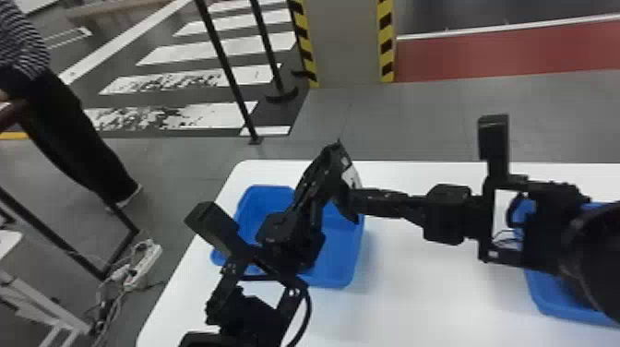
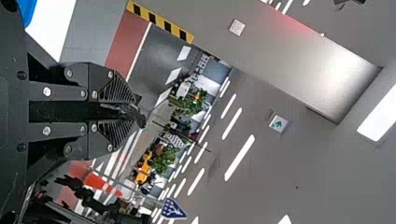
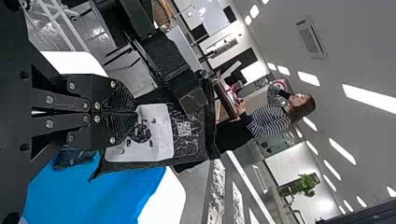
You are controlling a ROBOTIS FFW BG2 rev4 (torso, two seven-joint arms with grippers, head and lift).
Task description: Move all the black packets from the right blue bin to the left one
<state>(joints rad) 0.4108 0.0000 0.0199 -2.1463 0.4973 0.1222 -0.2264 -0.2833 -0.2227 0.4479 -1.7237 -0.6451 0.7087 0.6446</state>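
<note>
Black packet: creased, glossy, white label | right claw: clenching it | left claw: can't tell

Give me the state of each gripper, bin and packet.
Right gripper: closed on the black packet.
Left gripper: almost closed, no packet seen between its fingers.
Black packet: raised above the left bin.
Left bin: open, dark item inside.
Right bin: partly hidden, contents unclear.

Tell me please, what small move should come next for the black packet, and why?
Probably let go of the black packet with the right hand, over the left blue bin. The hand is closed on it above this bin, and the left arm is also over the bin, so it can be released here.
</note>
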